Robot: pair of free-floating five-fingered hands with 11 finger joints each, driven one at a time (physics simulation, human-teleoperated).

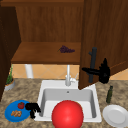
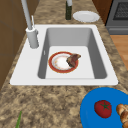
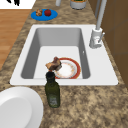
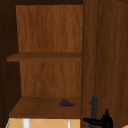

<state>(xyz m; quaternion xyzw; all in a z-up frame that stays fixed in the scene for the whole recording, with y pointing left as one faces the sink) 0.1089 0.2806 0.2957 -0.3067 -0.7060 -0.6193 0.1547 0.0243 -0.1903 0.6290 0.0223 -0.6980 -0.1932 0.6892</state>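
Right hand at the cabinet door handle

The right hand is reaching flat, fingers straight, touching the handle of the open door. The left hand is hanging curled, holding nothing, beside the blue plate. Grapes are lying on the shelf above the speckled surface and sink.

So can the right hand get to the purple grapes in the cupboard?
Probably yes. The right hand is at the open cabinet door's handle, and the grapes lie on the bottom shelf with nothing in front of them.
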